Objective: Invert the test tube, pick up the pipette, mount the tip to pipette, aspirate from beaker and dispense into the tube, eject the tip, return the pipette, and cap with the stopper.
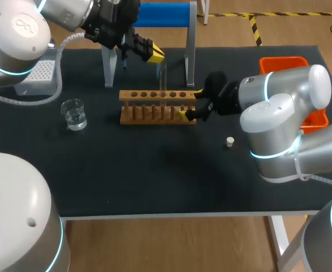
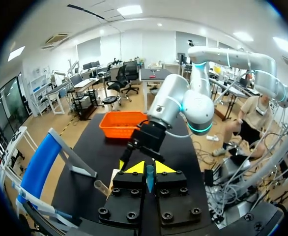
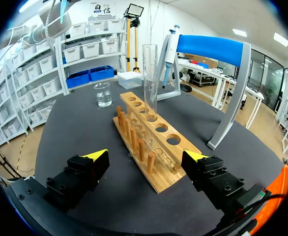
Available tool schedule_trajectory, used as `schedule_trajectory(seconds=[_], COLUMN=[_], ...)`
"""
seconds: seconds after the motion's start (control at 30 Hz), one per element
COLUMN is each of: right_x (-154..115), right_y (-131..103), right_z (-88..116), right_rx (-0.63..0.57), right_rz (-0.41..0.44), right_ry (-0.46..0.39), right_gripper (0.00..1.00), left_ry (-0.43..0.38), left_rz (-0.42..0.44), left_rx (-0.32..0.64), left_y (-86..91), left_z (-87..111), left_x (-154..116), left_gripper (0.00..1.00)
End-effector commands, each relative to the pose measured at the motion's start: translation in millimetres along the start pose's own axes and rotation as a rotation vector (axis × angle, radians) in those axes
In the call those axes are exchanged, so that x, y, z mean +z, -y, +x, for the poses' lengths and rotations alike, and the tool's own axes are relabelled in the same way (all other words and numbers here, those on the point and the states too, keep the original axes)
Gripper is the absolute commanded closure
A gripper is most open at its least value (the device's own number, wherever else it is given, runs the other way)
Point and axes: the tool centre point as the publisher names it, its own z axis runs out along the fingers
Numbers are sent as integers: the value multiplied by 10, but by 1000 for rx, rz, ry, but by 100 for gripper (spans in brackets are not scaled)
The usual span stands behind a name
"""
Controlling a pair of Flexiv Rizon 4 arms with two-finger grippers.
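The test tube (image 3: 150, 78) stands upright in the wooden rack (image 3: 156, 152) on the bench (image 1: 154, 181), the right gripper (image 3: 146, 155) with fingers spread wide astride the rack's end, the left gripper (image 2: 149, 168) with fingers drawn together near the tube's top.

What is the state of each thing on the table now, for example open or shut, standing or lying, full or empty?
tube: upright in the wooden rack, open end up, no stopper on it.
beaker: upright, some clear liquid inside.
stopper: on the table, apart from the tube.
pipette: hanging on the blue stand.
right tool: open, one finger on each side of the rack's end.
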Motion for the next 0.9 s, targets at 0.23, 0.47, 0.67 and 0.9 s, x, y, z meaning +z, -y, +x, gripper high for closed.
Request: schedule_trajectory(seconds=[0.23, 0.47, 0.67, 0.9], right_x=[0, -207, -443, -739], right_y=[0, 59, 34, -147], right_z=[-4, 58, 147, 262], right_rx=[0, -3, -34, -101], right_rz=[1, -37, -108, -236], right_ry=[-1, 6, -16, -119], right_gripper=[0, 0, 0, 0], left_ry=[7, 7, 7, 7], left_rz=[5, 5, 5, 5], left_rx=[1, 1, 1, 1], left_y=[-29, -29, -29, -29], left_z=[28, 28, 28, 28], left_x=[6, 6, 6, 6], left_gripper=[100, 100, 100, 100])
